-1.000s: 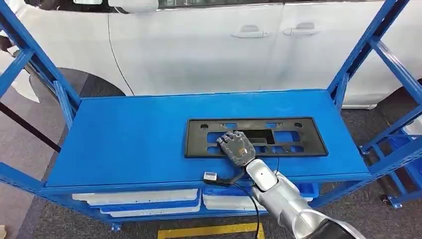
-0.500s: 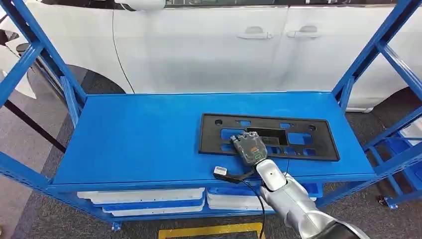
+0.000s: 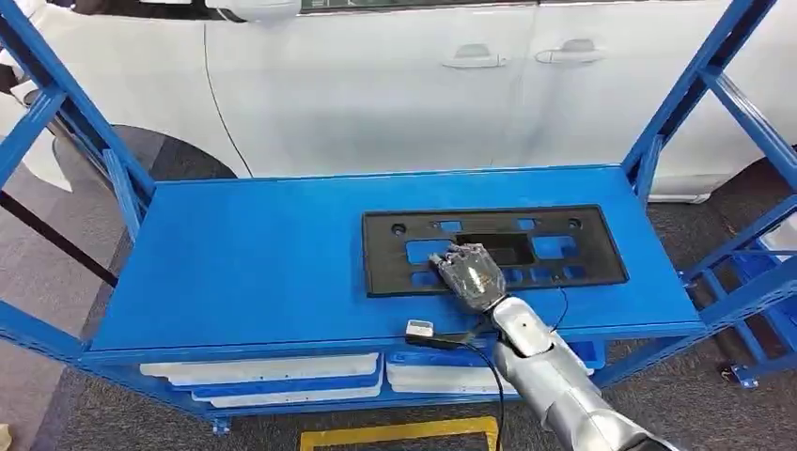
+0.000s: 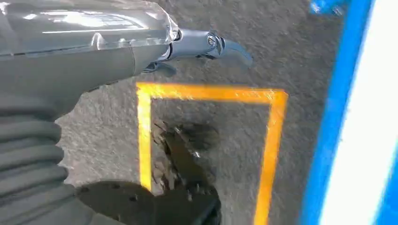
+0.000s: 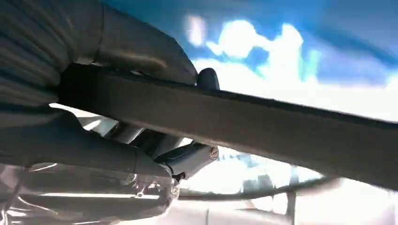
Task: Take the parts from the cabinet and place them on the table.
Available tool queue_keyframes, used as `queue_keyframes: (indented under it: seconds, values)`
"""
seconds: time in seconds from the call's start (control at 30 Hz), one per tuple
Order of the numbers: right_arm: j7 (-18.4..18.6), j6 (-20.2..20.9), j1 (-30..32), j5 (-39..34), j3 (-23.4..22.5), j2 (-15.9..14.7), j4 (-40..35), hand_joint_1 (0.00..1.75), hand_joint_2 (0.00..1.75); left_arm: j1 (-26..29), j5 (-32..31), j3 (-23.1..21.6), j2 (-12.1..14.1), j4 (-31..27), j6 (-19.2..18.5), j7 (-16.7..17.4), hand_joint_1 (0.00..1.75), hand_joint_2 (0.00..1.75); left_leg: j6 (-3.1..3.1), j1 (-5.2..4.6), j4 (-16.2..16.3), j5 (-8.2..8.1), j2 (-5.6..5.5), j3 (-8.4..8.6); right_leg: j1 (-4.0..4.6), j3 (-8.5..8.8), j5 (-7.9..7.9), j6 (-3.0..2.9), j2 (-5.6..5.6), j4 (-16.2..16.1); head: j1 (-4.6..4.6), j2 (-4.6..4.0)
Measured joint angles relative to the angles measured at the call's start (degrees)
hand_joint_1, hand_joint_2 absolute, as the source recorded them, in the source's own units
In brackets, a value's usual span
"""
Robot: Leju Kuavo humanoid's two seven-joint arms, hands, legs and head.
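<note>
Blue shelf top point(image 3: 254, 254); white car point(image 3: 395, 85) behind

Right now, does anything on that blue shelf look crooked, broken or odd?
Nothing looks broken. The black plastic panel lies slightly skewed to the blue shelf edges, with the right hand gripping its near rim. The small white box with a cable at the shelf's front edge is the right wrist's camera.

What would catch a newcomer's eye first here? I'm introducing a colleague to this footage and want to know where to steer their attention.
First the long black part, full of cut-outs, lying on the bright blue shelf, with the right hand gripping its near edge; the right wrist view shows the fingers wrapped round that dark edge. Next, the white car parked close behind the rack.
</note>
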Motion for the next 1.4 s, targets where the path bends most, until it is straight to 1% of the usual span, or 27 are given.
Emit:
queue_keyframes:
  seconds: [0.07, 0.1, 0.13, 0.17, 0.23, 0.27, 0.33, 0.4, 0.47, 0.53, 0.6, 0.63, 0.67, 0.7, 0.77, 0.8, 0.9, 0.97, 1.0, 1.07, 1.1, 1.13, 1.17, 1.2, 1.27, 1.3, 1.4]
  values:
    - [-11.0, 0.2, 1.8, -14.7, -1.4, 0.3, -6.4, 1.75, 1.75, -0.2, 0.3, 0.0, 0.1, 0.0, -1.4, -1.1, 0.00, 1.75, -0.41, 0.11, 9.1, -4.26, -0.01, -3.99, 0.18, 0.13, -0.10, -0.15, 0.12, 0.0, 0.00, 0.00]
    - [-12.9, 0.5, 3.3, -23.0, -0.9, -0.2, -10.7, 1.75, 1.75, -0.3, 0.3, 0.0, 0.2, 0.0, -2.1, -1.5, 0.00, 1.75, -0.59, 0.13, 12.6, -5.25, 0.00, -5.71, 0.22, 0.19, -0.17, -0.16, 0.09, 0.1, 0.00, 0.00]
    - [-13.2, 0.9, 4.0, -31.2, -0.2, -1.2, -16.1, 1.75, 1.75, -0.3, 0.3, 0.0, 0.3, 0.0, -2.7, -1.9, 0.00, 1.75, -0.69, 0.20, 13.2, -4.77, 0.01, -5.99, 0.21, 0.28, -0.29, -0.10, 0.08, 0.2, 0.00, 0.00]
    - [-13.2, 1.3, 4.1, -37.6, 0.6, -2.7, -20.8, 1.75, 1.75, -0.2, 0.3, 0.0, 0.4, 0.0, -3.2, -2.1, 0.00, 1.75, -0.79, 0.36, 11.2, -3.15, 0.04, -4.90, 0.18, 0.39, -0.41, -0.02, 0.10, 0.3, 0.00, 0.00]
    - [-13.3, 3.4, 4.5, -50.7, 3.1, -5.7, -30.9, 1.75, 1.75, -0.3, 0.3, 0.0, 0.7, 0.0, -3.9, -2.9, 0.00, 1.75, -0.95, 0.73, 1.6, 1.56, 0.16, -0.01, -0.05, 0.39, -0.77, 0.38, 0.35, 0.9, 0.02, 0.00]
    - [-13.3, 6.2, 4.9, -56.6, 4.7, -7.3, -37.3, 1.75, 1.75, -0.4, 0.3, 0.0, 0.8, 0.0, -4.2, -3.2, 0.00, 1.75, -1.04, 0.94, -3.2, 2.45, 0.23, 2.42, 0.03, 0.21, -1.05, 0.79, 0.56, 1.5, 0.00, 0.00]
    - [-13.3, 8.6, 5.9, -58.7, 6.7, -9.1, -44.7, 1.75, 1.75, -0.8, 0.4, 0.0, 0.9, 0.0, -4.4, -3.5, 0.00, 1.75, 0.24, 0.38, -3.7, 2.08, -0.26, 2.18, 0.16, -0.36, -1.18, 1.49, 0.94, 2.0, 0.02, 0.00]
    - [-13.3, 9.0, 6.5, -59.1, 8.2, -10.2, -49.7, 1.75, 1.75, -1.0, 0.4, 0.0, 0.9, 0.0, -4.4, -3.6, 0.00, 1.75, 1.02, -0.02, -3.6, 2.32, -0.35, 1.96, -0.06, -0.47, -0.87, 2.25, 0.96, 1.7, 0.00, 0.00]
    - [-13.3, 9.1, 6.9, -59.4, 8.8, -11.4, -53.4, 1.75, 1.75, -1.0, 0.4, 0.0, 0.9, 0.0, -4.5, -3.6, 0.00, 1.75, 1.99, 0.40, -4.4, 3.00, -0.38, 2.20, -0.35, -0.69, -1.75, 2.94, 0.83, 2.5, 0.02, 0.00]
    - [-13.3, 9.5, 6.9, -59.8, 9.2, -12.5, -55.8, 1.75, 1.75, -1.0, 0.4, 0.0, 0.9, 0.0, -4.5, -3.6, 0.00, 1.75, 2.26, 0.37, -4.4, 3.09, -0.40, 2.01, -0.37, -4.01, -6.06, 3.38, 0.72, 9.4, 0.02, 0.00]
    - [-13.3, 14.1, 7.2, -62.4, 9.6, -12.7, -58.7, 1.75, 1.75, -1.0, 0.4, 0.0, 0.9, 0.0, -4.5, -3.8, 0.00, 1.75, 2.31, 0.24, -4.3, 3.06, -0.36, 1.80, -0.39, -8.63, -9.62, 3.63, 0.69, 18.5, 0.02, 0.00]
    - [-13.3, 17.1, 7.3, -63.4, 9.6, -12.7, -60.4, 1.75, 1.75, -1.0, 0.4, 0.0, 0.9, 0.0, -4.3, -4.0, 0.00, 1.75, 2.31, 0.21, -4.3, 3.04, -0.35, 1.76, -0.39, -9.60, -9.48, 3.61, 0.67, 20.1, 0.02, 0.00]
    - [-13.3, 20.4, 7.3, -64.2, 9.6, -12.7, -62.1, 1.75, 1.75, -1.0, 0.5, 0.0, 0.9, 0.0, -4.2, -4.1, 0.00, 1.75, 2.29, 0.20, -4.3, 2.98, -0.36, 1.82, -0.38, -9.23, -8.03, 3.53, 0.66, 18.9, 0.02, 0.00]
    - [-13.3, 23.6, 7.3, -64.8, 9.3, -12.5, -63.7, 1.75, 1.75, -1.0, 0.6, 0.0, 0.9, 0.0, -4.1, -4.2, 0.00, 1.75, 2.21, 0.20, -4.3, 2.89, -0.38, 1.98, -0.37, -7.60, -5.64, 3.36, 0.67, 15.4, 0.02, 0.00]
    - [-13.3, 30.7, 7.3, -65.9, 8.4, -11.1, -66.7, 1.75, 1.75, -1.1, 0.8, 0.0, 0.8, 0.0, -4.0, -4.5, 0.00, 1.75, 1.85, 0.20, -4.3, 2.57, -0.54, 2.53, -0.37, -2.05, 0.01, 2.73, 0.70, 4.1, 0.02, 0.00]
    - [-13.3, 35.0, 7.4, -67.5, 7.7, -10.1, -67.8, 1.75, 1.75, -1.1, 0.9, 0.0, 0.7, 0.0, -3.8, -4.8, 0.00, 1.75, 1.60, -0.07, -4.3, 2.42, -0.57, 2.47, 0.00, -0.96, -1.00, 2.45, 0.79, 2.5, 0.02, 0.00]
    - [-13.3, 46.2, 8.6, -73.6, 5.5, -6.9, -68.2, 1.75, 1.75, -1.2, 1.0, 0.3, 0.5, 0.0, -3.3, -5.0, 0.00, 1.75, 0.63, 0.01, -4.5, 2.50, -0.66, 2.38, 0.32, -1.32, -0.91, 1.64, 0.73, 2.1, 0.02, 0.00]
    - [-13.1, 51.6, 9.0, -78.8, 4.6, -5.5, -66.8, 1.75, 1.75, -1.1, 1.4, 0.4, 0.4, 0.0, -2.8, -5.1, 0.00, 1.75, -0.11, 0.08, -4.2, 1.91, -0.65, 2.34, -0.32, -0.94, -0.11, 0.62, 0.37, 1.2, 0.02, 0.00]
    - [-12.9, 53.5, 9.1, -80.5, 4.5, -5.0, -65.9, 1.75, 1.75, -1.1, 1.6, 0.4, 0.3, 0.0, -2.7, -5.1, 0.00, 1.75, -0.26, 0.01, -2.3, 0.17, -0.43, 1.73, -0.29, -0.94, 0.02, 0.26, 0.34, 1.0, 0.02, 0.00]
    - [-12.4, 56.9, 9.7, -82.6, 4.5, -4.2, -63.7, 1.75, 1.75, -1.3, 1.9, 0.7, 0.3, 0.0, -2.4, -4.8, 0.00, 1.75, -0.57, 0.05, 6.4, -4.84, -0.34, -1.96, -0.12, -1.20, 0.13, 0.05, 0.24, 1.1, 0.02, 0.00]
    - [-12.2, 57.9, 10.1, -82.9, 4.5, -3.9, -62.8, 1.75, 1.75, -1.3, 2.0, 0.9, 0.3, 0.0, -2.4, -4.8, 0.00, 1.75, -0.69, 0.05, 10.7, -6.59, -0.32, -3.84, -0.01, -1.40, 0.18, -0.02, 0.13, 1.1, 0.02, 0.00]
    - [-12.1, 58.4, 10.5, -83.0, 4.5, -3.8, -62.0, 1.75, 1.75, -1.2, 2.0, 1.1, 0.3, 0.0, -2.3, -4.8, 0.00, 1.75, -0.76, 0.05, 13.3, -7.11, -0.30, -4.97, 0.07, -1.62, 0.24, -0.08, 0.03, 1.2, 0.02, 0.00]
    - [-11.8, 58.8, 10.9, -83.2, 4.5, -3.6, -61.3, 1.75, 1.75, -1.1, 2.0, 1.3, 0.3, 0.0, -2.2, -4.7, 0.00, 1.75, -0.73, 0.05, 12.7, -6.14, -0.26, -4.49, 0.12, -1.77, 0.26, -0.09, -0.02, 1.4, 0.02, 0.00]
    - [-11.5, 59.3, 11.1, -83.6, 4.5, -3.5, -60.8, 1.75, 1.75, -1.1, 2.1, 1.3, 0.3, 0.0, -2.0, -4.6, 0.00, 1.75, -0.62, 0.05, 9.3, -4.04, -0.20, -2.68, 0.14, -1.89, 0.26, -0.09, -0.05, 1.6, 0.02, 0.00]
    - [-10.3, 60.8, 11.2, -85.3, 4.8, -3.1, -60.1, 1.75, 1.75, -1.2, 2.1, 1.4, 0.3, 0.0, -1.7, -4.2, 0.00, 1.75, -0.33, 0.05, -0.9, 0.59, -0.13, 2.79, 0.16, -2.03, 0.24, -0.01, -0.06, 2.1, 0.02, 0.00]
    - [-9.6, 61.5, 11.3, -86.1, 5.0, -2.9, -59.9, 1.75, 1.75, -1.3, 2.1, 1.5, 0.4, 0.0, -1.5, -4.1, 0.00, 1.75, 0.02, -0.09, -4.0, 0.24, -0.13, 4.25, 0.33, -2.24, 0.27, 0.24, -0.06, 2.3, 0.02, 0.00]
    - [-8.7, 62.7, 12.7, -87.2, 6.0, -2.5, -59.4, 1.75, 1.75, -1.3, 1.5, 1.5, 0.4, 0.0, -1.2, -3.7, 0.00, 1.75, 0.91, -0.52, -3.9, 1.26, -0.24, 3.55, 0.38, -2.65, 0.98, 1.36, 0.01, 2.3, 0.02, 0.00]
